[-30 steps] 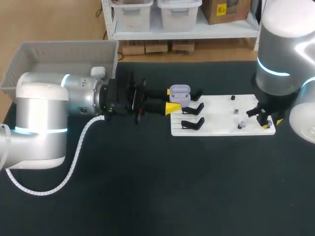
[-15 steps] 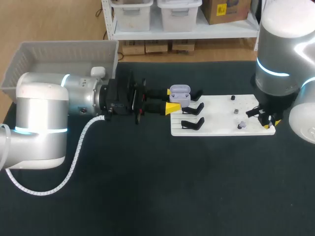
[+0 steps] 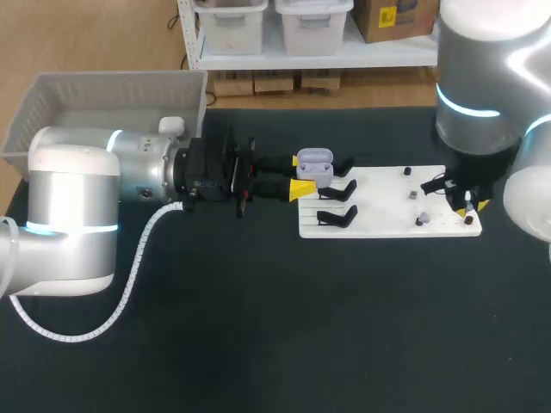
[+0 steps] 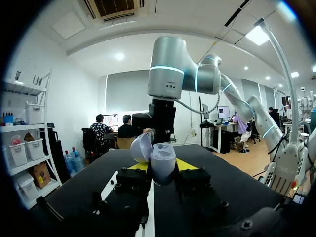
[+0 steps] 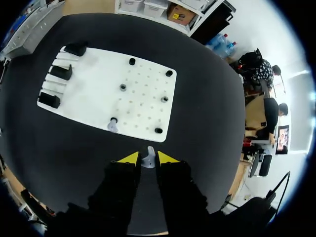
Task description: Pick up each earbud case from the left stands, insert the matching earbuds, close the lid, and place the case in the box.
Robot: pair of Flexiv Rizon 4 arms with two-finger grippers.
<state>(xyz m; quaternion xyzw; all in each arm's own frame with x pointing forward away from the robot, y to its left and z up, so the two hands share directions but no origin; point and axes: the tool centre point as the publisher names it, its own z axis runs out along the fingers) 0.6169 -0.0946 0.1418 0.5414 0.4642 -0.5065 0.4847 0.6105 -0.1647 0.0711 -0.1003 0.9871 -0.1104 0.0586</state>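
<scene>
Right wrist view: closest in, the right gripper (image 5: pixel 148 161) has its yellow tips pinched on a small pale earbud (image 5: pixel 148 155), held just off one edge of the white board (image 5: pixel 143 94). On the board, near that edge, sits a second earbud (image 5: pixel 112 127). Black stands (image 5: pixel 61 72) line the board's far end.

Left wrist view: the left gripper (image 4: pixel 161 166) clamps the lower half of a lilac case (image 4: pixel 163 158) from both sides. The case's lid is hinged open.

Head view: the case hangs just over the stands end of the board. The right gripper is at the opposite end. A grey box (image 3: pixel 103 95) lies well beyond the stands end, at the table's far corner.

The earbud looks light, hard and glossy, so it is likely to slip or twist. A gentle pinch across its stem would suit it. The case seems light and rigid, with a lid that swings freely. It is best held by the sides of its base, leaving the lid and the earbud wells clear.
</scene>
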